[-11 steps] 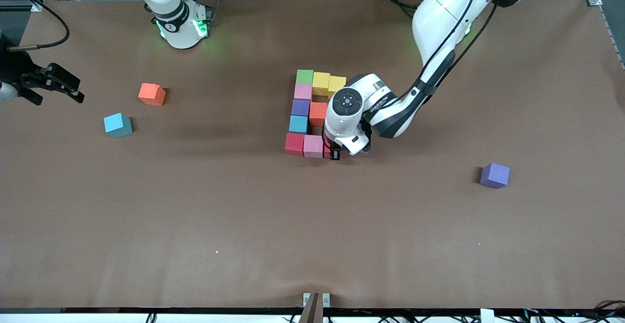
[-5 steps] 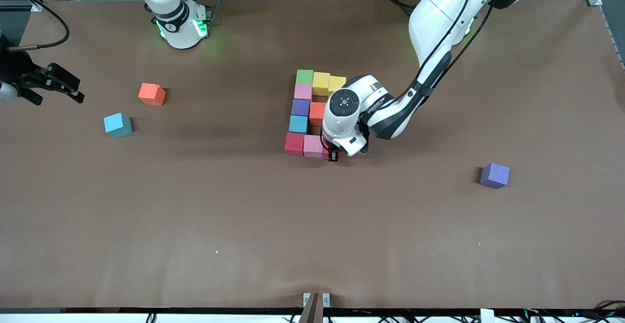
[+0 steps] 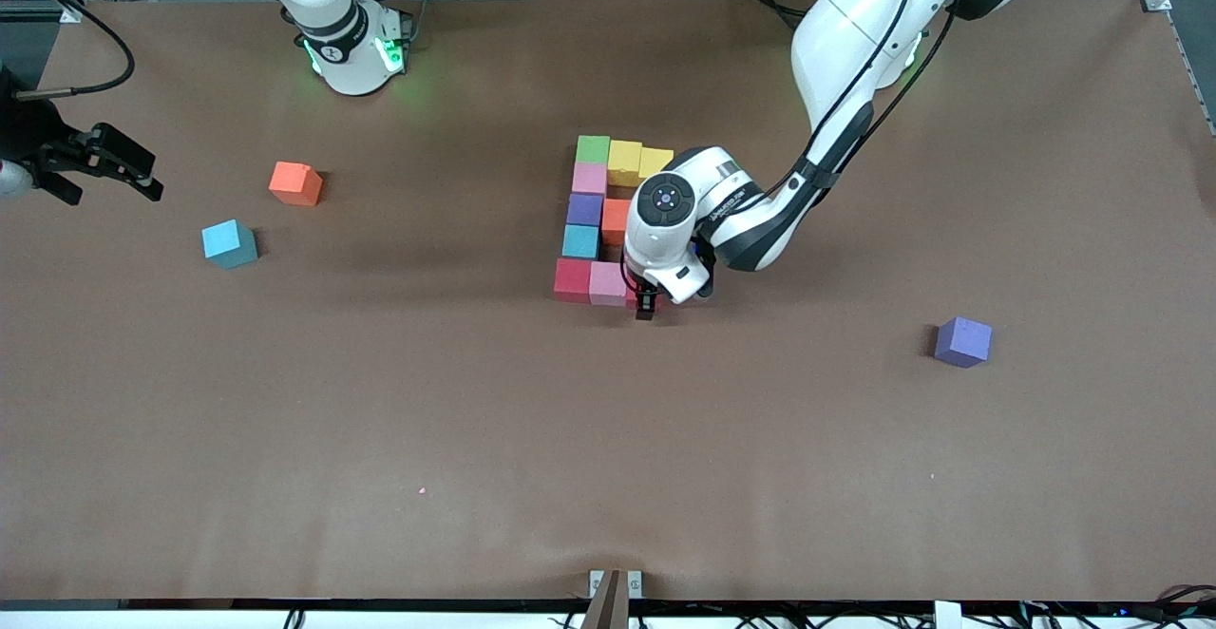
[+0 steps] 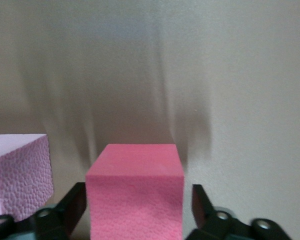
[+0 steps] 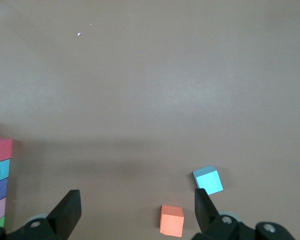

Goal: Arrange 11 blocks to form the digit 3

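Brown table [image 3: 608,439], cluttered equipment along its robot edge. Mid-table, touching blocks [image 3: 591,220]: green, two yellow, pink, purple, orange, cyan, red, pink. Left gripper [image 4: 140,212] down at the nearest row's end, fingers spread either side of a red cube [image 4: 135,192], just clear of it. Right gripper [image 3: 114,168] waiting wide open over its table end. Loose: orange cube [image 3: 295,183], cyan cube [image 3: 229,243], purple cube [image 3: 962,341].

In the front view the left hand [image 3: 648,304] covers most of the red block [image 4: 135,192] under it, and the right hand [image 3: 100,173] is cut off at the edge.
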You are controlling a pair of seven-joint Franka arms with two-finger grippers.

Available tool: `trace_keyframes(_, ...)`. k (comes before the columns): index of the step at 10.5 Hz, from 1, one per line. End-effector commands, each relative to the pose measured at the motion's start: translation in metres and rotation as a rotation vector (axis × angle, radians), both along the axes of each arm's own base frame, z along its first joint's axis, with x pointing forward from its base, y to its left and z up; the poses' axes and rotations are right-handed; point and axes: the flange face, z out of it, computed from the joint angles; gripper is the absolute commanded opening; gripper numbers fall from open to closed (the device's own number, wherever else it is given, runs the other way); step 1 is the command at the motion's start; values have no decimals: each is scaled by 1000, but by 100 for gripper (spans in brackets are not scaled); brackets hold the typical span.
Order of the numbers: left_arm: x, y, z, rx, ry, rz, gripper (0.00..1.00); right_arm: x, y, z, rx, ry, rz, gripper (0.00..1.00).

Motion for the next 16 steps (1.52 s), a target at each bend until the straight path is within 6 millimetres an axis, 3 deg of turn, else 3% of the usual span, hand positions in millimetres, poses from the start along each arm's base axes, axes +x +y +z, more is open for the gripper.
trace_keyframes(1,4,-4,31,8,-58,3,100,-5,-4,4,0,-9,0,100)
trace_keyframes(6,-2,-6,130,8,-152,-43,100,-4,-3,4,0,-8,0,100)
trace_keyframes(8,-1,8,181,66,-200,-206,100,-4,-4,4,0,-8,0,100)
trace_keyframes(11,21,75,254,183,-199,-457,100,-4,-3,4,0,-8,0,100)
trace_keyframes(14,40,143,296,234,-137,-704,100,-4,-3,4,0,-8,1,100)
trace_keyframes(16,52,186,312,223,-79,-899,100,-5,-4,3,0,-6,0,100)
